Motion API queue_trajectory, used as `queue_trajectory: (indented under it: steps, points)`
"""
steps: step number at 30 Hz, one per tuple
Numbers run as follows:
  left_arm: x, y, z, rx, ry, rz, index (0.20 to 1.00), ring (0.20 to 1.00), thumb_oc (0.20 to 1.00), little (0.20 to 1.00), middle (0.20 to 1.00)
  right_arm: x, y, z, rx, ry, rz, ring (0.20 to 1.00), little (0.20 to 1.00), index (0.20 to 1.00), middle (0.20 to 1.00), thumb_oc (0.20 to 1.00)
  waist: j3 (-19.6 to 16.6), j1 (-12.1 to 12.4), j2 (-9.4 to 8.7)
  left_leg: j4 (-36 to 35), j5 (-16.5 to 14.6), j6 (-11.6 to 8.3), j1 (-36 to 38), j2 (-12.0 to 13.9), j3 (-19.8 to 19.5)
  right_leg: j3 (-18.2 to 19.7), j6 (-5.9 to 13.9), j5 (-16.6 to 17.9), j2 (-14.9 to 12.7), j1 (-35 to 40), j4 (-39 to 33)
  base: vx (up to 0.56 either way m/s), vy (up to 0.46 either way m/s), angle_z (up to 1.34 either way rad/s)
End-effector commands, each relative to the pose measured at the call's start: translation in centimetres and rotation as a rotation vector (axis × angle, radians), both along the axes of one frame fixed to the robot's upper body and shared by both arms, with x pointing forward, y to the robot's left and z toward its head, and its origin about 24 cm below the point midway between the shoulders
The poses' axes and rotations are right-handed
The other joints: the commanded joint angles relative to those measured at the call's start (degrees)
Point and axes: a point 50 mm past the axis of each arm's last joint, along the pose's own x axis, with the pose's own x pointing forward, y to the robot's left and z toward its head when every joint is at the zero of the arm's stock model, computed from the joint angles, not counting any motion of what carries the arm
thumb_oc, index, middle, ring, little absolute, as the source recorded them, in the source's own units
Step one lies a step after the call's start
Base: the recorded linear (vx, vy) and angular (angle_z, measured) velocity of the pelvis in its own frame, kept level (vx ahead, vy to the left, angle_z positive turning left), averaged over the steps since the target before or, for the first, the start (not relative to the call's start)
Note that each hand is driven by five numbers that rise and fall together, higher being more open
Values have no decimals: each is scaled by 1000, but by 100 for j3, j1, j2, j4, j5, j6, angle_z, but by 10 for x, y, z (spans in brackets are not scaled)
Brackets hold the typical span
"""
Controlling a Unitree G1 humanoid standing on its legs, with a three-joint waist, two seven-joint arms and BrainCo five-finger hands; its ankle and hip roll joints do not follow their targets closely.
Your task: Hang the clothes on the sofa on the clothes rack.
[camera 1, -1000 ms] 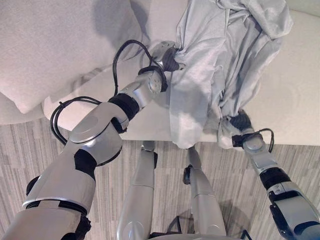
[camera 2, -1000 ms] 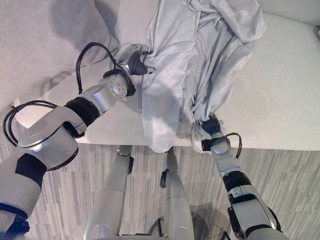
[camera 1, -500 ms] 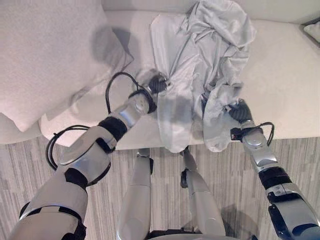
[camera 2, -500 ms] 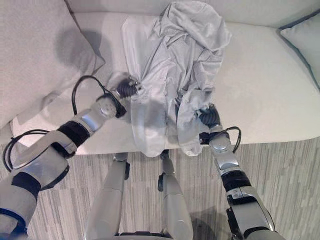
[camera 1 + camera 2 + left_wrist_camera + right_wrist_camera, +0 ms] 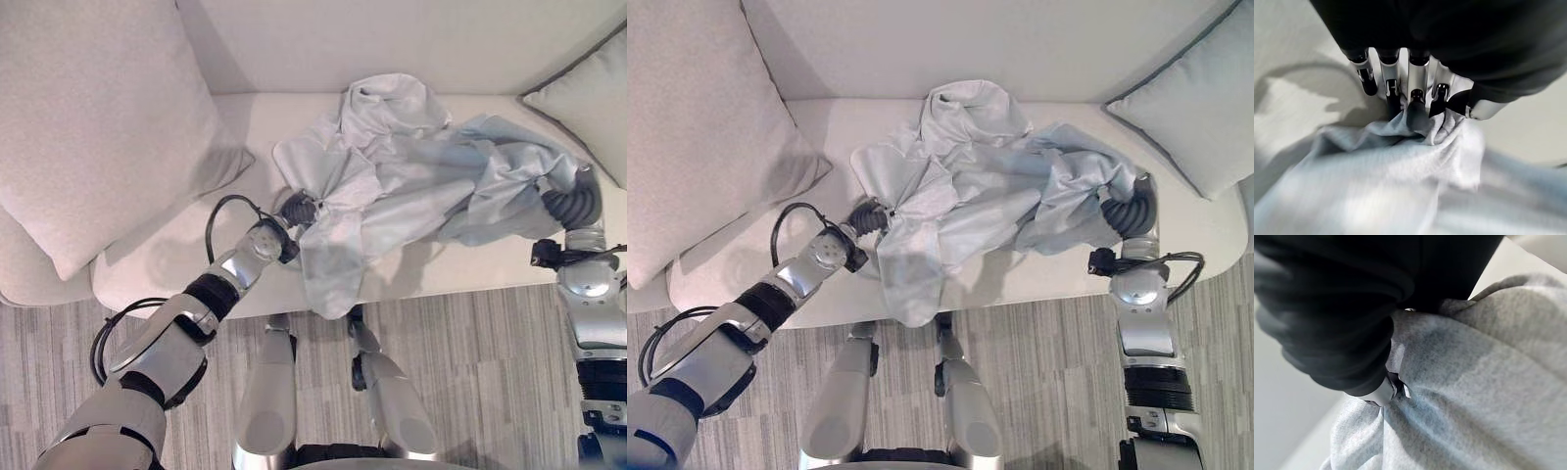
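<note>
We have drawn the crumpled pale grey garment [image 5: 411, 186] wider across the cream sofa [image 5: 392, 39], our left hand [image 5: 1400, 98] pinching one edge and our right hand [image 5: 573, 201] buried in cloth, grip unclear, readying a lift.

Large pale cushion [image 5: 88, 117] at the left end of the seat. Smaller grey cushion [image 5: 1200, 108] opposite it, at the far end. Striped grey floor [image 5: 470, 372] in front of both.

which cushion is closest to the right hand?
The grey-blue cushion at the sofa's right end, piped along its edge. It sits just beyond the right hand; the big off-white cushion lies at the far left end, past the garment.
</note>
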Motion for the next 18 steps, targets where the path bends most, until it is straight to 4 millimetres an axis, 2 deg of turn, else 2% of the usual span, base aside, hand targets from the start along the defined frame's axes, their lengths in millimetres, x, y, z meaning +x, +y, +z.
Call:
queue_trajectory:
  steps: [1, 2, 3, 6, 7, 8, 11, 13, 14, 18]
  points:
    - [-7, -15, 33, -162, -138, -69, 200, 200, 200, 200, 200, -25, -16, 59, -163, -226, -54, 200, 200, 200, 200, 200, -180, 185, 351, -1279, 227, 82, 1017, 369, -441, -504, -307, -472, -21, 698, -56, 0, 0, 0]
    - [-8, -14, 32, -163, -136, -66, 200, 200, 200, 200, 200, -24, -16, 58, -164, -223, -52, 200, 200, 200, 200, 200, -195, 178, 356, -1279, 162, 82, 1052, 382, -432, -504, -313, -521, -11, 730, -56, 67, 12, 1]
    - [-19, 1, 39, -215, -182, -46, 200, 200, 200, 200, 200, -22, -8, 63, -208, -219, -11, 200, 200, 200, 200, 200, -474, 227, 362, -1279, 147, 85, 1089, 382, -390, -506, -315, -551, 7, 777, -56, 42, 4, 12]
    - [-39, 29, 46, -290, -252, 10, 200, 200, 200, 200, 200, -21, 3, 69, -251, -226, 45, 200, 200, 200, 200, 200, -912, 314, 354, -1279, 163, 94, 1134, 375, -330, -512, -315, -528, 31, 851, -56, 34, -10, 7]
    - [-62, 52, 63, -345, -361, 56, 200, 200, 200, 200, 200, -19, 16, 69, -275, -213, 115, 200, 200, 200, 200, 200, -1361, 380, 347, -1279, 142, 99, 1216, 388, -284, -512, -320, -540, 66, 975, -56, 73, -33, 2]
    - [-62, 53, 62, -345, -358, 59, 200, 200, 200, 200, 200, -19, 16, 68, -275, -211, 117, 200, 200, 200, 200, 200, -1375, 369, 351, -1279, 81, 98, 1248, 397, -279, -516, -325, -585, 73, 1006, -56, 87, -46, 1]
    - [-82, 74, 76, -359, -460, 115, 200, 200, 200, 200, 200, -20, 26, 69, -300, -204, 173, 200, 200, 200, 200, 200, -1800, 430, 344, -1279, 66, 100, 1338, 423, -230, -552, -327, -592, 106, 1153, -56, 64, -48, 18]
    - [-96, 91, 91, -331, -555, 163, 200, 200, 200, 200, 200, -19, 34, 67, -283, -197, 220, 200, 200, 200, 200, 200, -2124, 530, 339, -1279, 74, 100, 1408, 451, -213, -592, -317, -598, 129, 1286, -56, 46, -103, 16]
    - [-102, 103, 105, -286, -628, 206, 200, 200, 200, 200, 200, -19, 41, 73, -280, -223, 250, 200, 200, 200, 200, 200, -2302, 599, 340, -1279, 100, 92, 1413, 481, -217, -632, -305, -607, 148, 1354, -56, -19, -107, 11]
    - [-113, 117, 121, -237, -719, 256, 200, 200, 200, 200, 200, -18, 49, 83, -277, -264, 281, 200, 200, 200, 200, 200, -2481, 699, 338, -1279, 199, 101, 1377, 514, -244, -647, -306, -598, 182, 1422, -56, -26, -86, 17]
